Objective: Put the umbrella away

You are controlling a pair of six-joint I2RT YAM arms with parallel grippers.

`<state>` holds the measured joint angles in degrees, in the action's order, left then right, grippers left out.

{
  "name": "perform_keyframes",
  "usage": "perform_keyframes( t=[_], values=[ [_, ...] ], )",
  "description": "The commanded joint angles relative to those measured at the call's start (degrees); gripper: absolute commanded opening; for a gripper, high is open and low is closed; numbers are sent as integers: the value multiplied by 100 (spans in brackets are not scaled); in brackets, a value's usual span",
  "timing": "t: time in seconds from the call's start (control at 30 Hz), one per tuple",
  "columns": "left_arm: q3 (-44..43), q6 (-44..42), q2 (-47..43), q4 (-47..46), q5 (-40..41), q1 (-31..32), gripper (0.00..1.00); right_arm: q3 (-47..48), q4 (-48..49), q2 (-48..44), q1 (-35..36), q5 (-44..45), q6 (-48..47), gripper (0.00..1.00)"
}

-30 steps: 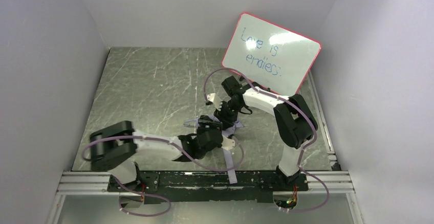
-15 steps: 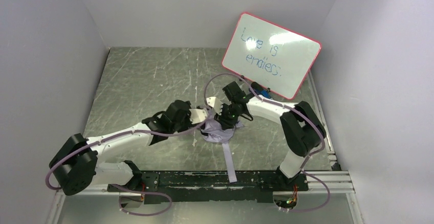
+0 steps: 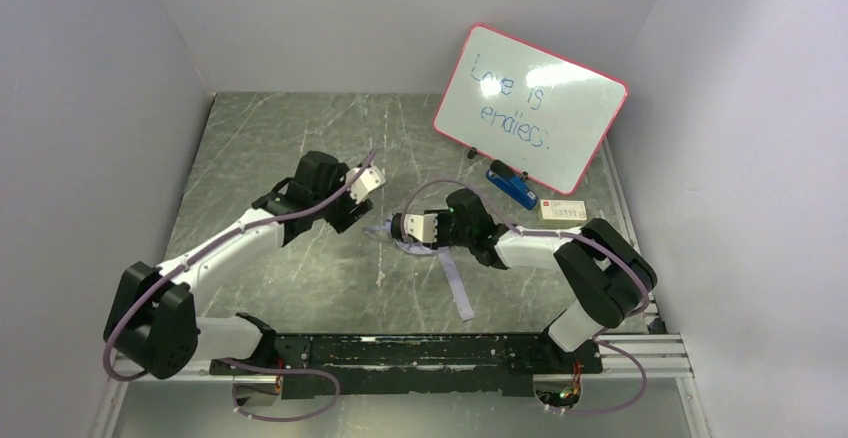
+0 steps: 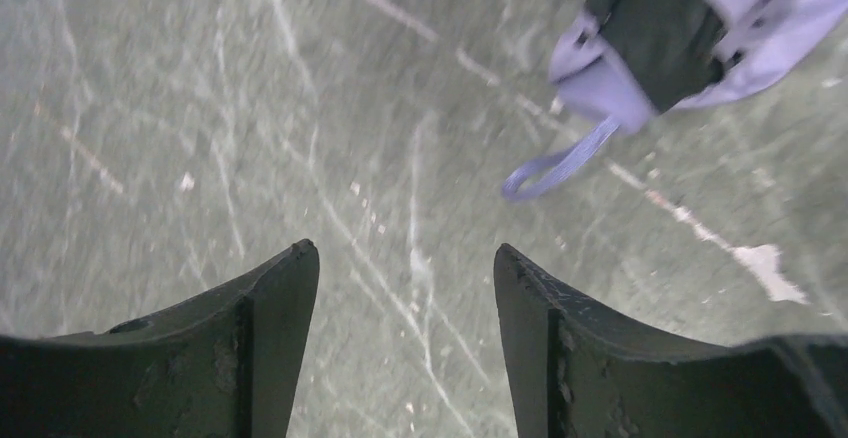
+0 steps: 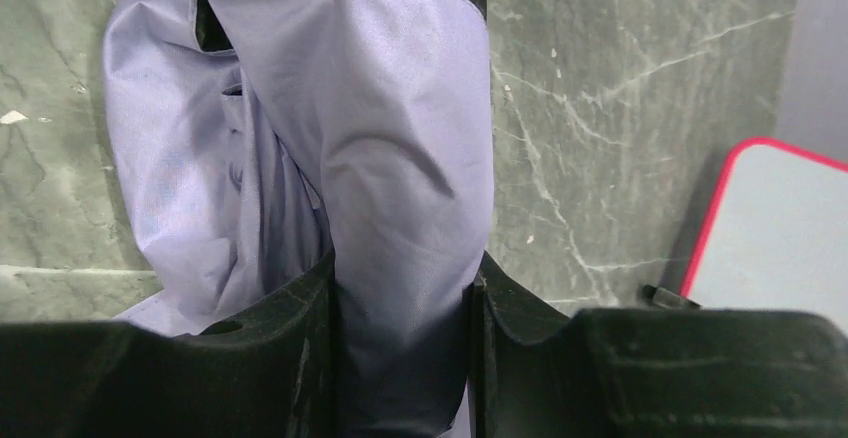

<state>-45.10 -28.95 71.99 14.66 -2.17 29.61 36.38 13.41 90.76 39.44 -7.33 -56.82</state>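
Right gripper [image 3: 402,228] over half-hidden umbrella [image 5: 400,148]

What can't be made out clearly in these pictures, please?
1. Handle and shaft of the umbrella: the right wrist view shows only fabric pinched in the right hand; in the top view that hand covers most of it.
2. The umbrella's full length: left wrist view, cut off at the top right corner and blurred.
3. Print on the card: top view, too small.
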Motion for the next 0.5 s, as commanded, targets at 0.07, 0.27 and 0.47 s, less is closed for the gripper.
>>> perform_keyframes(
  t=[0.07,0.27,0.47],
  values=[
    [-1309,-5,752,864,-1704,-43,77,-921,110,185,77,677,-857,11],
    [-2364,-277,1566,1375,-2666,-34,93,-1126,331,72,247,663,-1002,10],
    [-3160,-456,2556,1844,-3168,209,97,-1215,427,73,379,718,-1025,10]
  ],
)
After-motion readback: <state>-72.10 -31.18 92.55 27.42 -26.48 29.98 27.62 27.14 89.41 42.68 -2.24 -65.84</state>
